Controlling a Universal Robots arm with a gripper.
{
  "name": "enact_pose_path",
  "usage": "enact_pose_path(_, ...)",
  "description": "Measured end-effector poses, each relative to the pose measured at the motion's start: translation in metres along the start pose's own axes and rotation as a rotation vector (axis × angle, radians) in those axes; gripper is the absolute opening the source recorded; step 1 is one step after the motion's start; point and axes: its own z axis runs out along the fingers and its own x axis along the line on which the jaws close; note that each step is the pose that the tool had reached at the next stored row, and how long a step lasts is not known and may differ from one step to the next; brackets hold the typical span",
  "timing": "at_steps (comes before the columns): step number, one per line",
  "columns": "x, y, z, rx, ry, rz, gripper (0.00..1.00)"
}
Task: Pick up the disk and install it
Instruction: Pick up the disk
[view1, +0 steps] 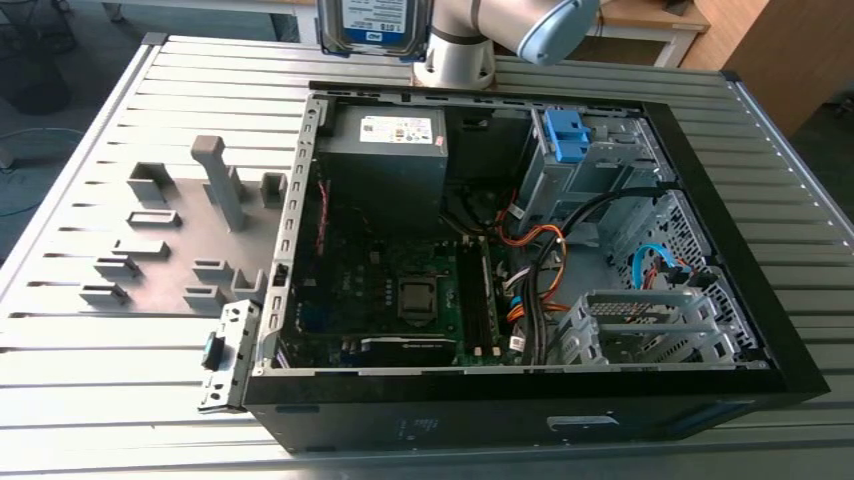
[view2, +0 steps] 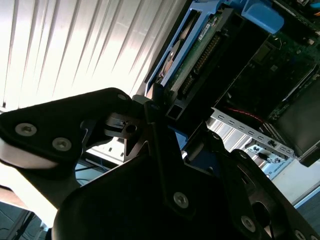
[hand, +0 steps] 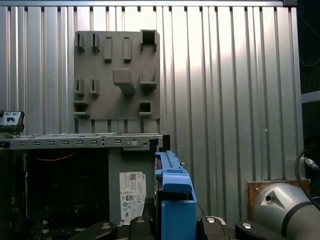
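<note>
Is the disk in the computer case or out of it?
Out: the disk hangs in the air beyond the case, not in any bay.

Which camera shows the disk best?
The second wrist view: the disk is close, showing its edge and circuit board. The exterior view catches its label, cropped; the first wrist view, one blue rail.

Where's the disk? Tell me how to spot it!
Find the open computer case on the slatted metal table. At the case's edge by the robot arm, the disk hangs in the air. Unlike the grey power-supply box inside, its label is blue and white.
</note>
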Motion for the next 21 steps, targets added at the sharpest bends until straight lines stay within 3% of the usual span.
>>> enact_pose_path(21,-0.0006,-0.0111,-0.0003,-0.0001,0.0001,0.000,0.36)
